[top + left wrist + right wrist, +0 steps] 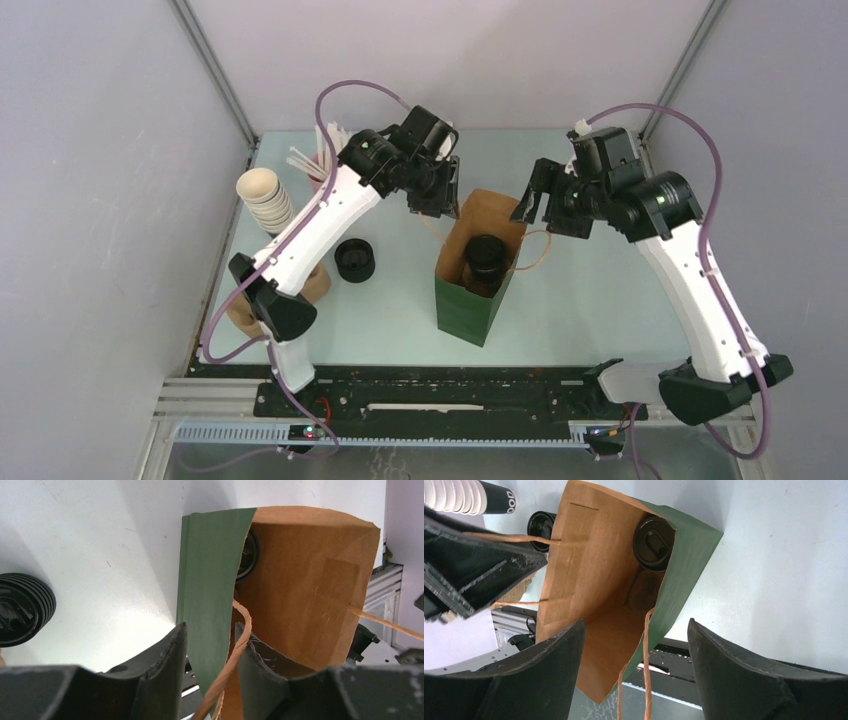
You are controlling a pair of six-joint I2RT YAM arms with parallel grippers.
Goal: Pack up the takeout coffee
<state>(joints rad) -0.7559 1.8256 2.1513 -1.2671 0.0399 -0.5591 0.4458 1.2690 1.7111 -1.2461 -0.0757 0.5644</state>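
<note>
Left gripper [436, 206] half-closed astride bag [465, 312] handle, grip unclear; right gripper [532, 206] gapes, empty; coffee [487, 252] upright inside, mid-frame between them.

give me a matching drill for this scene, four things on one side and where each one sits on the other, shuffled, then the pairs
1 takeout coffee
2 paper bag
3 stack of black lids
4 stack of lidless cups

a at the left edge of the table
b standing open, mid-table
c inside the bag
d on the table, just left of the bag

Pairs: 1-c, 2-b, 3-d, 4-a
</note>
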